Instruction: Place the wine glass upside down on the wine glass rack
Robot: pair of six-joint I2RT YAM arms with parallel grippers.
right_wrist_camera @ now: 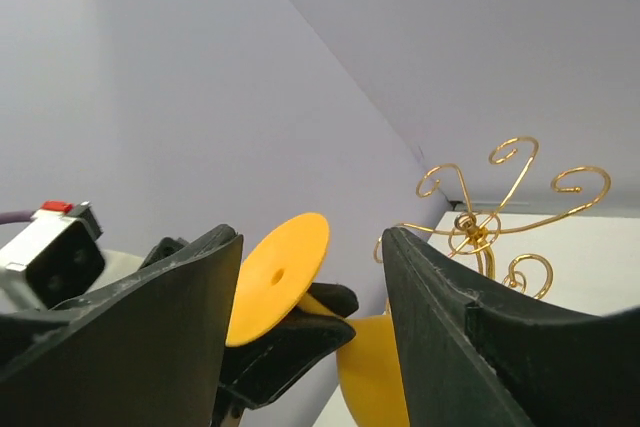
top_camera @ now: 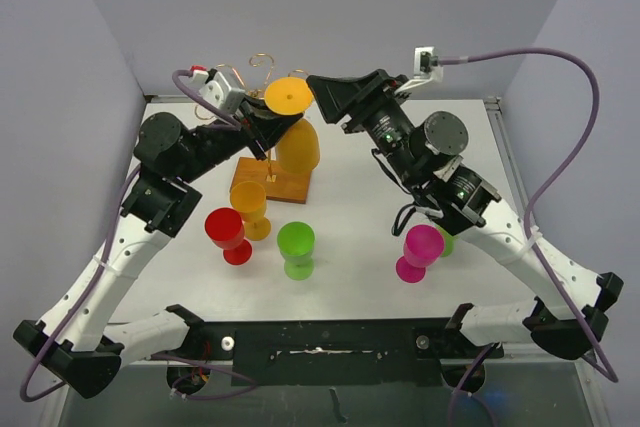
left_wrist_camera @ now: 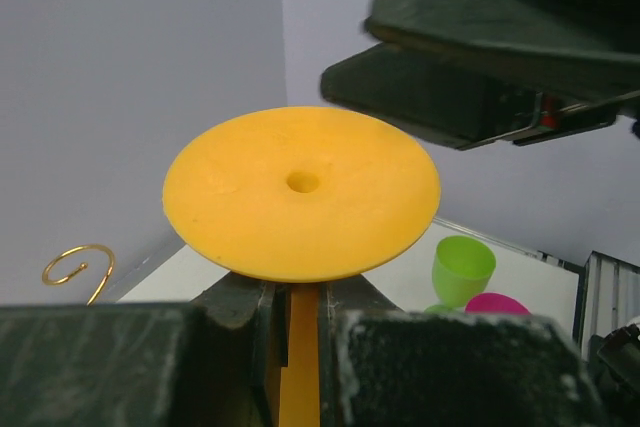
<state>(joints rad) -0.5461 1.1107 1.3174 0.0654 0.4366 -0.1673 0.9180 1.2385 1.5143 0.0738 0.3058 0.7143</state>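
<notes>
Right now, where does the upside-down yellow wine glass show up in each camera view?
Top external: yellow wine glass, upper centre, foot up.
Left wrist: centre, foot disc facing the camera.
Right wrist: lower centre of the picture.
Shared landmark: wine glass rack; its gold curls show in all three.

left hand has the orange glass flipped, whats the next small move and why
Probably close the right hand on the glass's foot, so the left hand can let go. The orange plastic wine glass is clamped upside down, foot up, beside the rack and not yet hanging. The right hand is open, only nearby.
</notes>
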